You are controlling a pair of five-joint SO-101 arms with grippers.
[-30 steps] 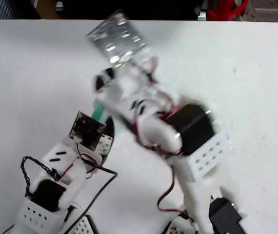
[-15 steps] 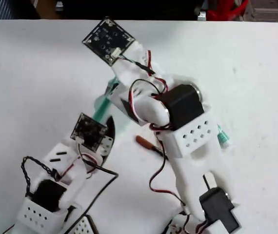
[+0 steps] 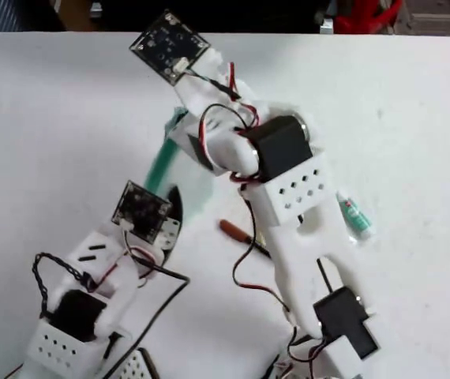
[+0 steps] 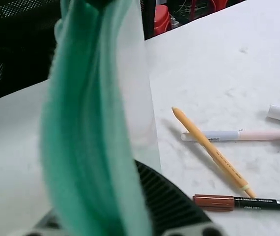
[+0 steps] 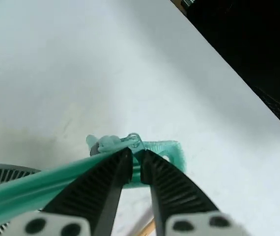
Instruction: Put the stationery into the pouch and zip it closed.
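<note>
In the high view, the pouch (image 3: 162, 162) is being held between the two arms near the middle of the surface (image 3: 51, 103). Its 6 o'clock end is being clenched by the left fingers (image 3: 175, 209). Its 12 o'clock end is being covered by the right arm (image 3: 288, 185). A marker (image 3: 235, 231) is lying at 4 o'clock of the pouch, partly under that arm, and a glue tube (image 3: 354, 215) is lying farther off at 3 o'clock.

In the left wrist view, the green zip (image 4: 88, 128) is being held upright, running down into the left fingers. An orange pen (image 4: 211, 152), crossed over a white pen (image 4: 233, 135), is lying loose with the marker and glue tube, well apart from the pouch. Nothing is being seen inside the pouch.

In the right wrist view, the zip is being pinched by the right fingers (image 5: 105, 179) just beside the slider (image 5: 111, 143), not on its pull.

Several risks are being judged likely:
- The right fingers may be dragged along the tape while the slider is being left behind.
- The pouch may be pulled out of the left fingers if the pull is too hard.
- The marker may be swept aside by the right arm passing over it.
- The pouch may be zipped shut empty, since the stationery is lying outside.
</note>
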